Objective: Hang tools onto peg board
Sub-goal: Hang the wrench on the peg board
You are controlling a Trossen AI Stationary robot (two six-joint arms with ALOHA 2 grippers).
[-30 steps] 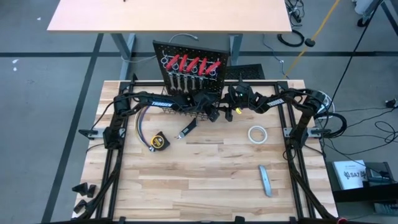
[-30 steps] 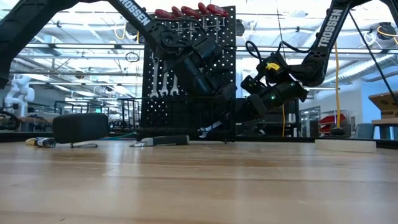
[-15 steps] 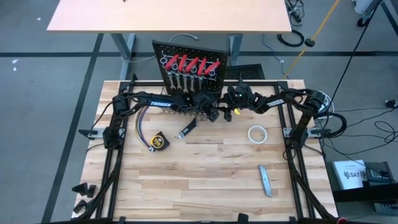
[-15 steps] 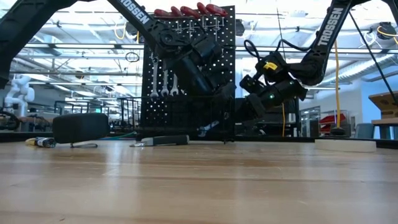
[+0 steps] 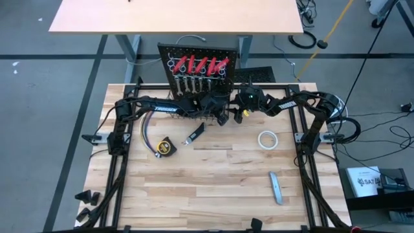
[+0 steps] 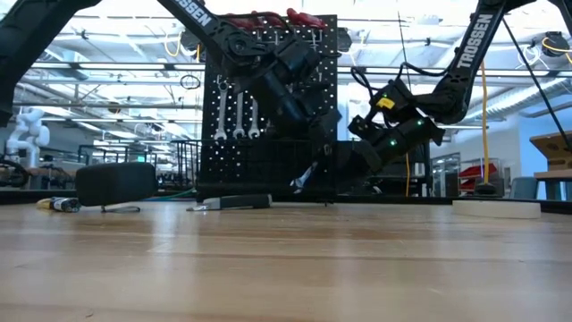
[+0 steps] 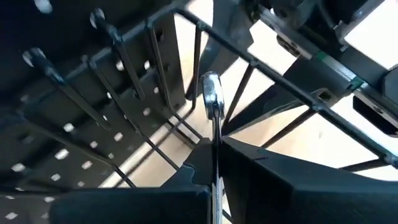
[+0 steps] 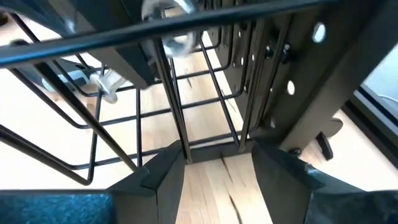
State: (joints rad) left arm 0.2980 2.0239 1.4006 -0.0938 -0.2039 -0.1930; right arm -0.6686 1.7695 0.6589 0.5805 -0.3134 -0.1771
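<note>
The black peg board (image 5: 197, 53) stands at the table's far edge, with red-handled tools (image 5: 197, 65) in its rings, silver wrenches (image 6: 237, 112) hanging below them and a wire basket (image 6: 255, 170) at its base. My left gripper (image 7: 214, 146) is at the basket's right end, shut on a silver wrench (image 7: 211, 93). My right gripper (image 8: 214, 158) is open just to its right, with a finger on either side of the basket's upright wires (image 8: 180, 112). Loose on the table lie the yellow tape measure (image 5: 165, 147), knife (image 5: 196, 133), white tape roll (image 5: 267, 139) and grey bar (image 5: 276, 188). My left gripper pinches the wrench's shaft (image 7: 215, 132) between its two fingers, which lie along it. The fingers slant down toward the board. The wrench's head (image 7: 210, 84) sticks out past the fingertips among the basket wires, and its tip (image 6: 302, 179) hangs above the tabletop. Whether my right gripper's fingers (image 8: 163, 169) touch the basket wires cannot be told.
A bundle of coloured wires (image 5: 143, 133) lies beside the left arm. The near half of the wooden tabletop (image 5: 207, 194) holds the grey bar and, at its left edge, some small black pieces. Both arms crowd the board's right end.
My left gripper has risen a little at the basket's right end, and the wrench's lower tip has come up with it.
</note>
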